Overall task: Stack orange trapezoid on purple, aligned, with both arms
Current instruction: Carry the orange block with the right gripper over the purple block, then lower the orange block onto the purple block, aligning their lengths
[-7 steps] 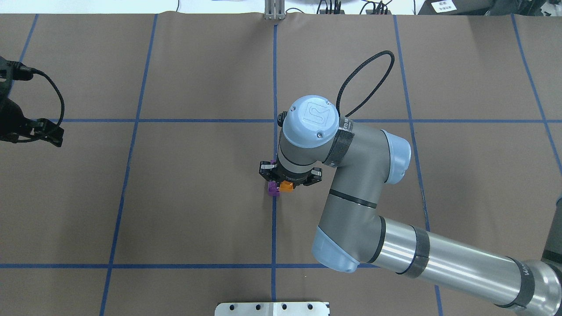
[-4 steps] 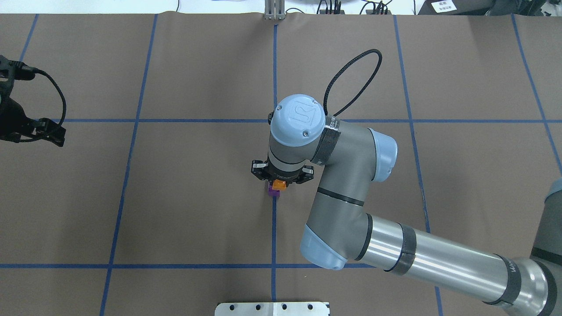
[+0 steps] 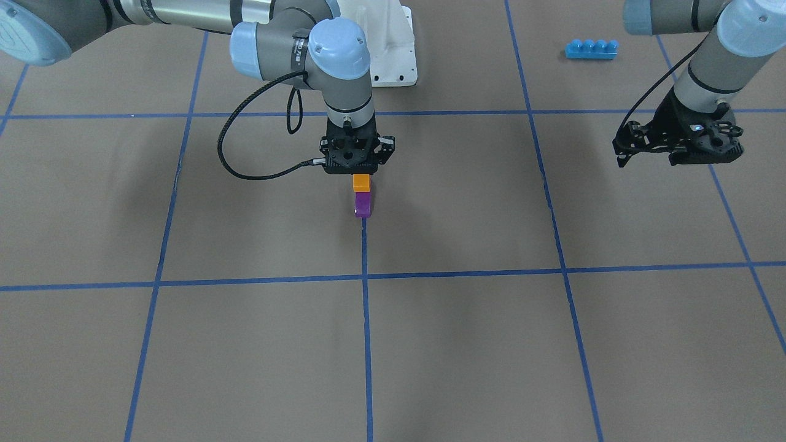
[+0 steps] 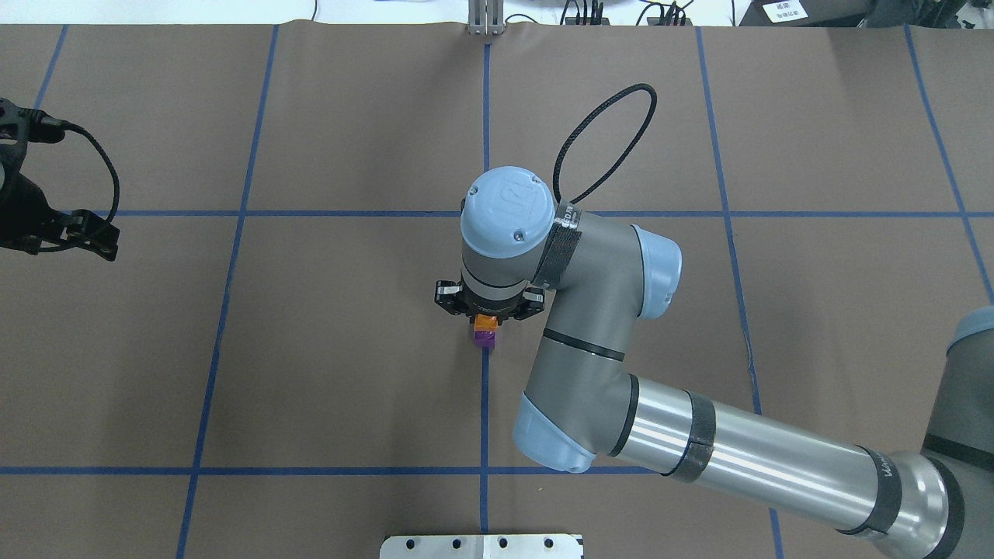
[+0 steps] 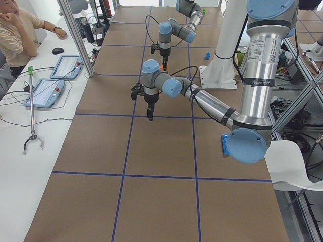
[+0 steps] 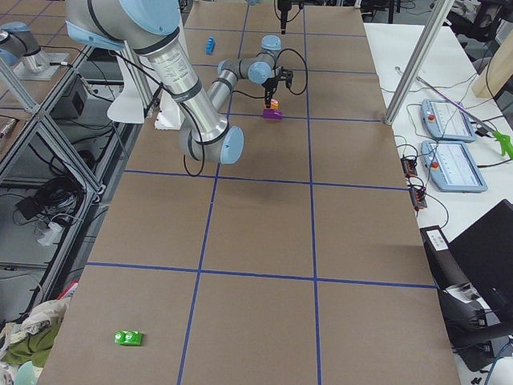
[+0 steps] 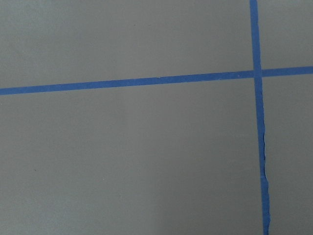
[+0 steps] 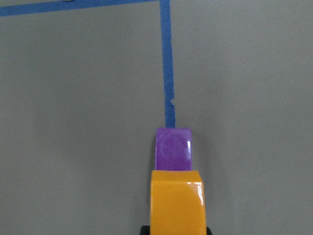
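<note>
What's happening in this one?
The right gripper holds the orange trapezoid directly above the purple block, which sits partway along a blue tape line. The two blocks look close or touching; whether the orange one is seated cannot be told. The left gripper hangs off to the side, away from both blocks.

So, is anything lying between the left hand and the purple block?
Only brown paper table cover and a blue tape line between left hand and glossy purple plastic block, in the front-facing view.

text: UR logo | on: right arm's blue joint cap (image 4: 509, 210) | strap (image 4: 555, 248) print: unreadable
</note>
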Available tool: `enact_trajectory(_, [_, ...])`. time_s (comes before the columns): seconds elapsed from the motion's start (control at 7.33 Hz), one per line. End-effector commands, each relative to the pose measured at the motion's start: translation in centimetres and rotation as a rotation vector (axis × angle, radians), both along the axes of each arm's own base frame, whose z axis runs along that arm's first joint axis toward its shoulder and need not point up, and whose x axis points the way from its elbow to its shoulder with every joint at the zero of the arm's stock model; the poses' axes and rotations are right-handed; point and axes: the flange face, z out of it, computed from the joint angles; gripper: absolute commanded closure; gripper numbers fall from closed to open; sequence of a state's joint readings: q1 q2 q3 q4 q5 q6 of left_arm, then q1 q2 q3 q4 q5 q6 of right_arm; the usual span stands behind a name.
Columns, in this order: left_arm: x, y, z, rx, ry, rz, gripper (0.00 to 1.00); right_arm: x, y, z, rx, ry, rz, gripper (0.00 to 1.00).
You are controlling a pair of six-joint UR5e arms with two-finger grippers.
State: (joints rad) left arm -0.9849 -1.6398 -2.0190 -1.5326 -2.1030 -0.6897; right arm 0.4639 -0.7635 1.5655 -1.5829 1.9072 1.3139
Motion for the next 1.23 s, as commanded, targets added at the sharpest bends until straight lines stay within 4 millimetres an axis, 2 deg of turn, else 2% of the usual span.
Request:
enact_trajectory(0.0, [0.1,0.0,-0.1,0.000,0.004,0.001,0.00,-0.6,0.4,0.4,0.007,0.009,-0.015,1.00])
enact_trajectory(0.68, [0.1,-0.1,-0.2,0.002,0.005,0.001,0.00,-1.5,0.5,1.6,0.010,0.034,-0.036,1.00])
enact_trajectory(1.09, [0.1,0.0,-0.4,0.004,0.008,0.001,0.00,-1.6,0.5,1.6,0.019,0.038,-0.030,1.00])
